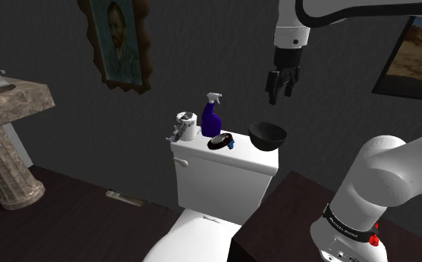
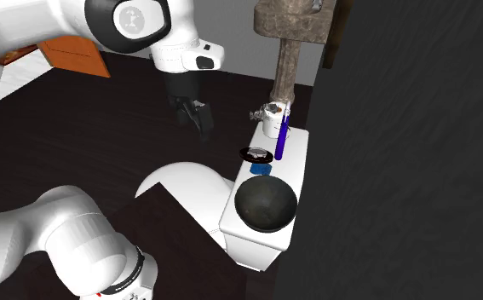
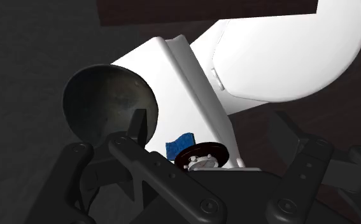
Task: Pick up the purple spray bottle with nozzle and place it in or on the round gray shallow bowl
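The purple spray bottle (image 1: 211,117) with a pale nozzle stands upright on the white toilet tank lid (image 1: 202,155), towards the shoulder view's left. The round dark grey bowl (image 1: 267,134) sits on the same lid's other end. My gripper (image 1: 278,97) hangs open in the air off to the toilet side of the bowl, higher than it, holding nothing and well clear of the bottle. From the second exterior view, the bottle (image 2: 282,132) is at the far end of the tank, the bowl (image 2: 266,204) at the near end, and the gripper (image 2: 203,129) is over the toilet side. In the wrist view, the bowl (image 3: 109,102) lies beyond the open gripper (image 3: 216,130).
Between bottle and bowl lie a black disc (image 1: 220,141) and a small blue item (image 1: 232,144). A white cup with metal bits (image 1: 186,127) stands beside the bottle. The wall is close behind the tank. A stone pedestal sink (image 1: 12,112) stands at the shoulder view's left.
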Controlling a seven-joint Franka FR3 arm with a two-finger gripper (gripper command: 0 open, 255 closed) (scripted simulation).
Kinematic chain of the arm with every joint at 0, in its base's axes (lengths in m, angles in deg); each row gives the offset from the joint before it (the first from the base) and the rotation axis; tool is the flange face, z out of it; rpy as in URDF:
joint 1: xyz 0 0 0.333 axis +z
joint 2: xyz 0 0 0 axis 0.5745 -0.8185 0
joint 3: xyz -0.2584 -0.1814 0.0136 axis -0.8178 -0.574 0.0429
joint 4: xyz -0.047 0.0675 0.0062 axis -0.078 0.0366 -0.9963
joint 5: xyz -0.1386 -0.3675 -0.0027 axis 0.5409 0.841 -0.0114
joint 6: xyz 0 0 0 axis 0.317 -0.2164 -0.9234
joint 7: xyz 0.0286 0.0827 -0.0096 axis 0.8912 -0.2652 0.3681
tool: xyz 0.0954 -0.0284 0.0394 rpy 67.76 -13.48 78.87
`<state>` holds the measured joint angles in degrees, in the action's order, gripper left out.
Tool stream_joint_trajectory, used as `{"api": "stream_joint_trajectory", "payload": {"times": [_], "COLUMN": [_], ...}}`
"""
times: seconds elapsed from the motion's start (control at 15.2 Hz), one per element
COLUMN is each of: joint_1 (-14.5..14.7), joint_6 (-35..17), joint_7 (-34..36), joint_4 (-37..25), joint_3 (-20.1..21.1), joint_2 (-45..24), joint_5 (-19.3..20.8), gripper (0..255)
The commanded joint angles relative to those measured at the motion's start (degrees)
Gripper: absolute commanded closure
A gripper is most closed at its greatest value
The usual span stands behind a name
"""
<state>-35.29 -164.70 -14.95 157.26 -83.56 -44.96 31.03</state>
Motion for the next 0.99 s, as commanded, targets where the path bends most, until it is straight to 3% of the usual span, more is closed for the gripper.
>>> {"api": "stream_joint_trajectory", "payload": {"times": [0.0, 0.46, 0.92], "joint_1": [0.0, 0.4, 0.6], "joint_6": [0.0, -19.9, -40.2], "joint_7": [0.0, -6.6, -12.2], "joint_4": [0.0, 7.3, 9.4], "joint_3": [0.0, -2.8, -5.7], "joint_2": [0.0, -5.2, -15.5], "joint_5": [0.0, 4.4, 8.2], "gripper": [0, 0, 0]}}
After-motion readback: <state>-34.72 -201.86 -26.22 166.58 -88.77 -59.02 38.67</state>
